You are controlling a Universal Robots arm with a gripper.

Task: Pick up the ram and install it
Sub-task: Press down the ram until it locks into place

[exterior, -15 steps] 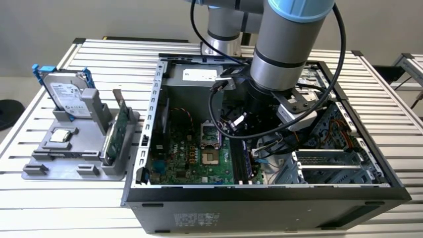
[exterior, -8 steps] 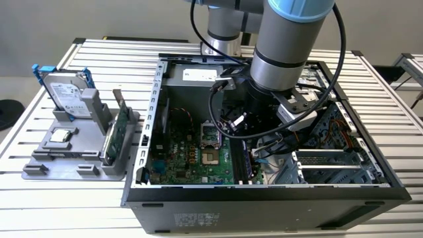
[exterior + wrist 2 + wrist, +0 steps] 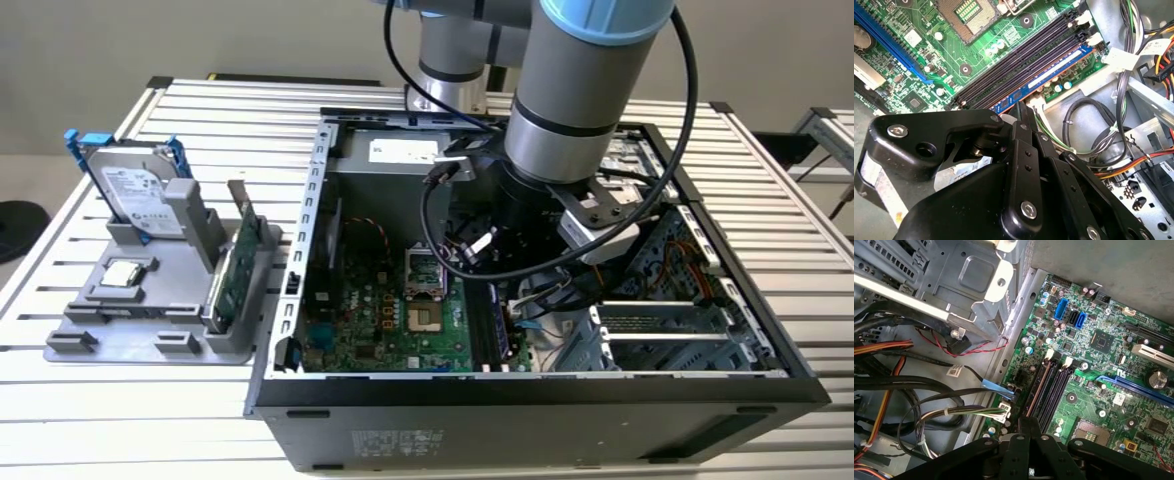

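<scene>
Inside the open computer case (image 3: 315,250) on the slatted tabletop (image 3: 134,400), arm lowered over the motherboard (image 3: 387,320), hand (image 3: 1021,112) tips hidden behind its own black linkage, grip impossible to judge, the ram (image 3: 1046,77) seated in the outermost slot, just beyond the hand.

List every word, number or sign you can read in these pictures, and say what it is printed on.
None can be read.
Hard drive label: too small.
Sticker on the computer case front: blurred.
White cable tag: blurred.
White motherboard sticker: too small.
</scene>
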